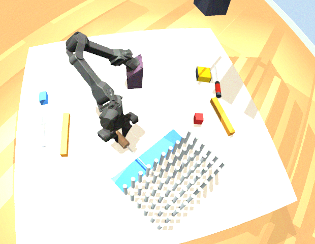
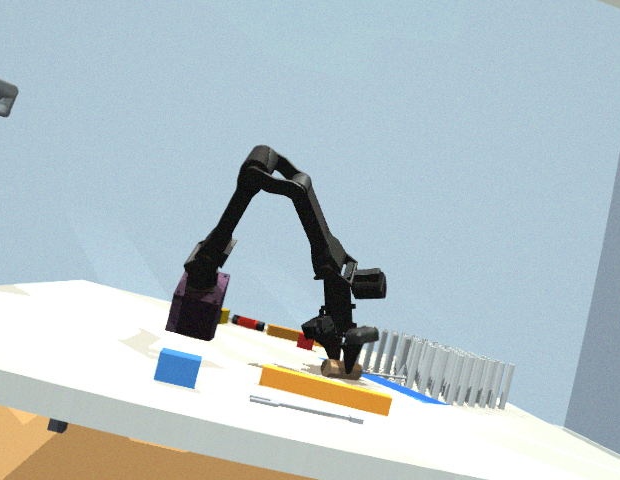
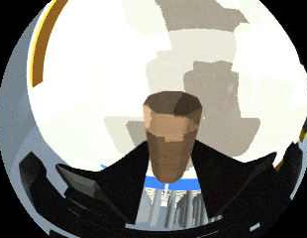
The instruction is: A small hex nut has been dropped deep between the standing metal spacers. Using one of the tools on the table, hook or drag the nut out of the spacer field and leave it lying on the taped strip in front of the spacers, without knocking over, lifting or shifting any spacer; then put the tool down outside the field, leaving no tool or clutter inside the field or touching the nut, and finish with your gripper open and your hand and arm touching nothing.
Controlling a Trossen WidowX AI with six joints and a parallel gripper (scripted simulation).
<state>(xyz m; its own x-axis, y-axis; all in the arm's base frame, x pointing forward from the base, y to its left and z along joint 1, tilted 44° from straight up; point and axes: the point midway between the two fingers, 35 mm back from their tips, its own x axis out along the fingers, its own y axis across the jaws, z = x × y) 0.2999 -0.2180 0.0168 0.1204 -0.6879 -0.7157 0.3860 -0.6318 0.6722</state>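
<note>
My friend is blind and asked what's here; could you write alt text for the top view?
A black robot arm's gripper grips a wooden-handled tool beside blue tape, its thin shaft pointing toward rows of upright metal spacers.

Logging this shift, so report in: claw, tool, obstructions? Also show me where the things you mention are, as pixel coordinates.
Claw (image 1: 121, 135) (image 2: 343, 367) (image 3: 169, 145) shut on wooden handle (image 1: 122, 139) (image 2: 328, 368) (image 3: 172, 136). Tool's shaft crosses blue strip (image 1: 162, 147) (image 2: 403, 388) (image 3: 185, 184) toward standing spacers (image 1: 163, 157) (image 2: 438, 366) (image 3: 170, 213). Nut not discernible. Spacers crowd the way.
</note>
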